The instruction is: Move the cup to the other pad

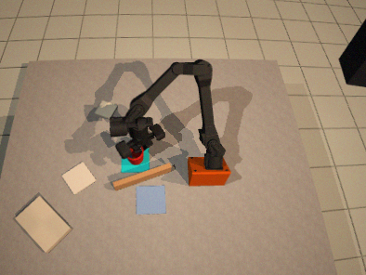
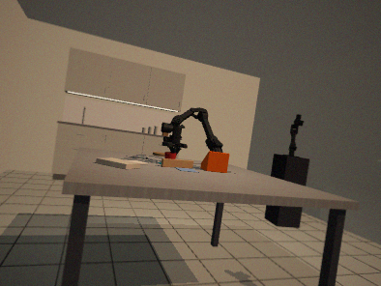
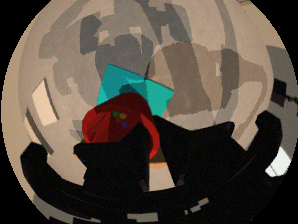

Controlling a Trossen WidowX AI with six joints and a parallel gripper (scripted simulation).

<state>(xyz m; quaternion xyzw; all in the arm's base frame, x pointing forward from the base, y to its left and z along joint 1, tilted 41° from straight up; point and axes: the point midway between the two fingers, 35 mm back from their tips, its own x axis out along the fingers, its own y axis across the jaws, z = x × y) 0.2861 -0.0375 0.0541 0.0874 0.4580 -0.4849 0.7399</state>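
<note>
A red cup [image 1: 136, 157] [image 2: 170, 155] [image 3: 117, 124] with small coloured marbles inside is upright. My gripper [image 1: 135, 149] [image 3: 150, 119] is shut on the cup's rim and holds it over the teal pad [image 1: 137, 165] [image 3: 143, 94]. I cannot tell whether the cup's base touches the pad. A grey pad [image 1: 106, 111] lies farther back on the left, partly in shadow.
A wooden bar [image 1: 142, 176] [image 2: 177, 163] lies just in front of the teal pad. A light blue square [image 1: 150, 200], a small cream square [image 1: 78, 177] and a larger cream slab [image 1: 43, 223] [image 2: 121, 162] lie toward the front left. The orange arm base [image 1: 208, 171] [image 2: 215, 161] stands to the right.
</note>
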